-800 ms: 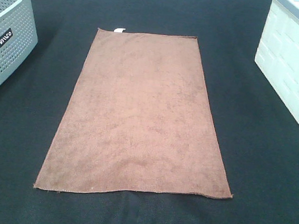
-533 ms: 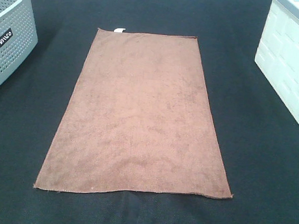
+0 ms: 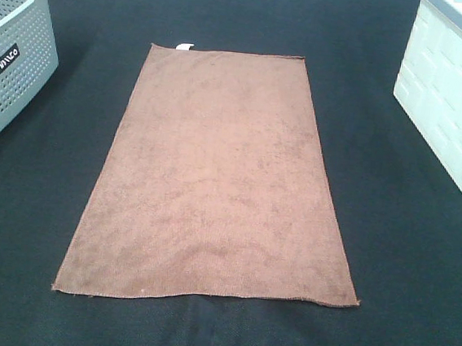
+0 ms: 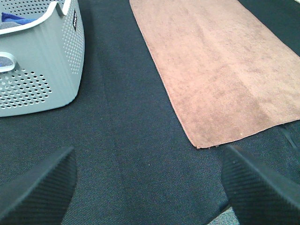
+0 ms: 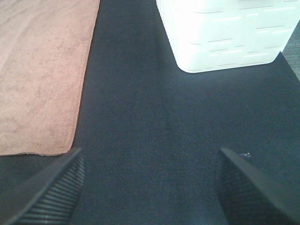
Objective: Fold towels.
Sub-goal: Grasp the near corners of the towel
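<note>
The reddish-brown towel [image 3: 218,180] is lying flat and fully unfolded in the centre of the overhead frame, with no fold begun, while the left gripper [image 4: 149,185] and right gripper [image 5: 150,187] are hovering wide apart, grasping nothing.

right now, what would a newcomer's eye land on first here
The reddish-brown towel grabs the eye first, spread flat in the middle of the black mat. Then the grey perforated basket at the left edge and the white bin at the right, both apart from the towel.
</note>
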